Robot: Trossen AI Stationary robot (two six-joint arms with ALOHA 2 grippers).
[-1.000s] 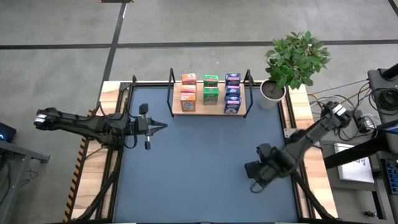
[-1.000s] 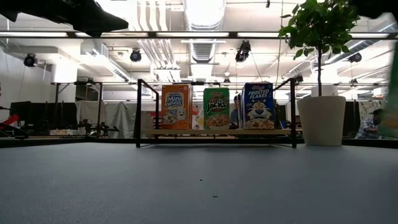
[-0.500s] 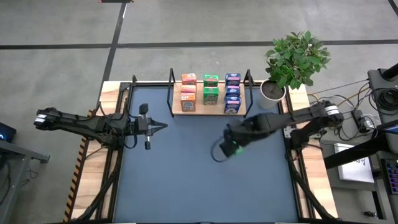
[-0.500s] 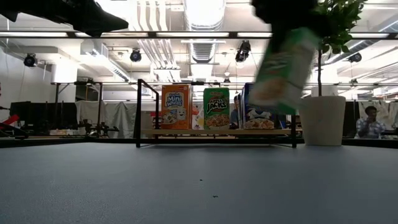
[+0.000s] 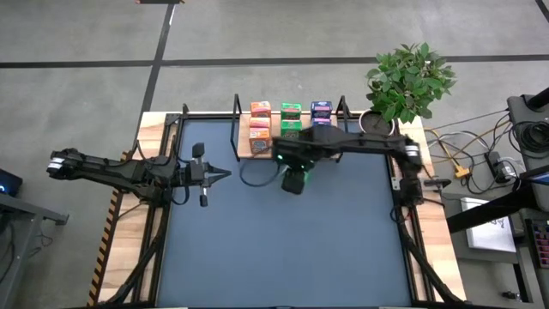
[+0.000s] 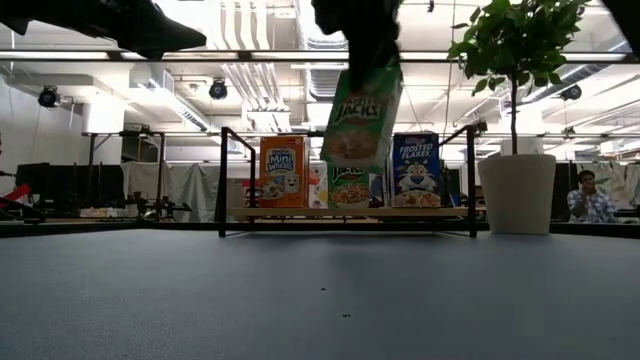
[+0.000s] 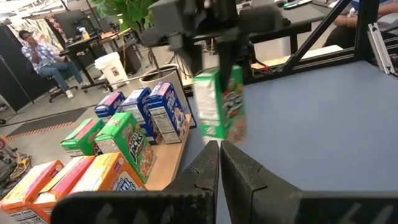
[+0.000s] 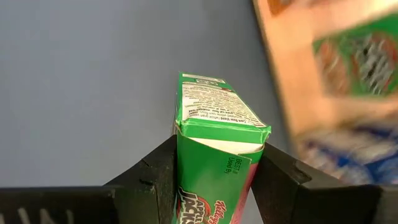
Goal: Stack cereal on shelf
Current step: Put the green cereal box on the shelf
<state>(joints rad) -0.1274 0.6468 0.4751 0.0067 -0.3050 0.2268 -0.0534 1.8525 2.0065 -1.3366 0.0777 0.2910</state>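
A green cereal box [image 6: 362, 120] hangs in the air just in front of the shelf [image 5: 271, 154], with my right gripper [image 5: 294, 166] shut on it from above. On the shelf's wooden board [image 6: 300, 212] stand rows of orange [image 6: 283, 172], green [image 6: 347, 187] and blue [image 6: 415, 172] cereal boxes. My left gripper [image 5: 225, 174] waits shut above the table's left part, pointing toward the right, with nothing in it. My right gripper pinches the green box between its two fingers [image 8: 160, 171], on two opposite sides of the box's upper end [image 8: 186, 146]. The fingers come steeply from above. The box hangs below them, lifted clear of the table and a little tilted.
A potted plant [image 5: 403, 81] in a white pot [image 6: 517, 192] stands just right of the shelf. The shelf's black posts [image 6: 223, 180] rise at its corners. The blue-grey table top [image 5: 283, 249] lies bare before the shelf. People sit in the room behind.
My right gripper has swung from the table's near right toward the left and far edge, up to the shelf front, rising and rolling about its own axis. The green box has travelled with it, lifted clear, and now hangs nearly upright.
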